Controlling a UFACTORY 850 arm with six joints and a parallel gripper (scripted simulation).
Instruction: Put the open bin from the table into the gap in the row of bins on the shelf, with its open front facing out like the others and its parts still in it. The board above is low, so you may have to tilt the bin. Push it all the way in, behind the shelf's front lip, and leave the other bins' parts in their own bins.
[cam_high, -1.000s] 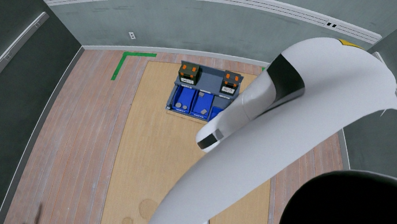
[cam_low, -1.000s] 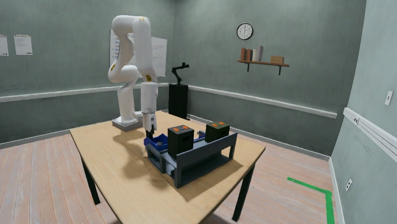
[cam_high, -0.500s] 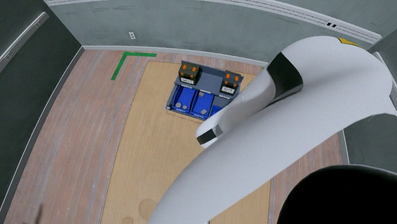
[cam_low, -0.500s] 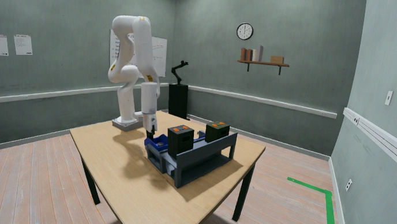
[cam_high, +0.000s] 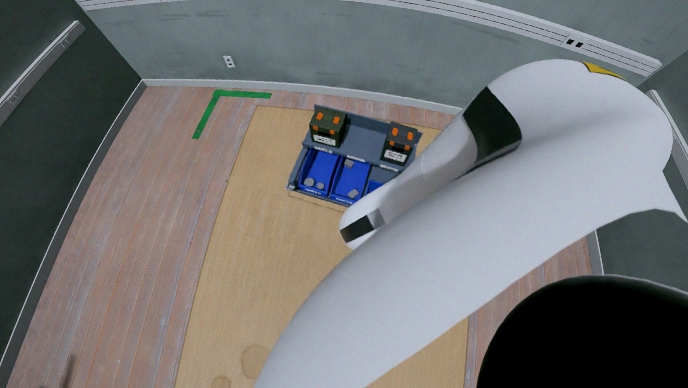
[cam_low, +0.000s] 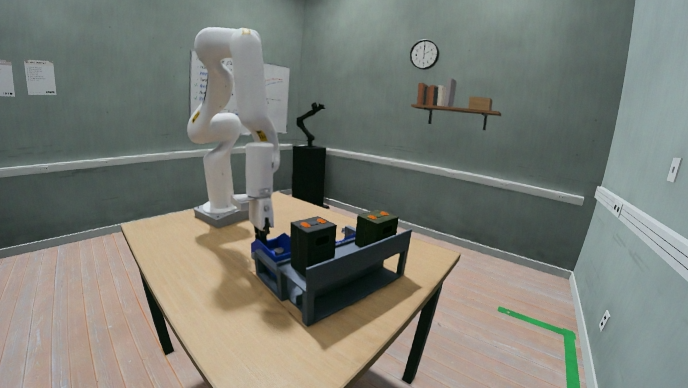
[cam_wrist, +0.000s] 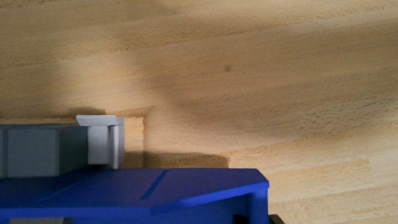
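Blue plastic fills the bottom of the wrist view: the hand (cam_low: 262, 231) is clamped narrow on a wall of the open bin (cam_wrist: 150, 192), which sits at the shelf's (cam_low: 345, 260) end slot, seemingly only partly in. Pushing on, the bin's floor could catch on the grey front lip (cam_wrist: 102, 140) or its rim under the low board, slipping the grip. Farther along, a jolt might shake grey parts (cam_high: 353, 192) from the neighbouring bins (cam_high: 320, 172)

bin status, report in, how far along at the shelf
Claw shut on blue bin. Bin at the shelf front, in the end slot, depth behind the lip not readable. Two neighbour bins keep their parts. Arm blocks the top view.
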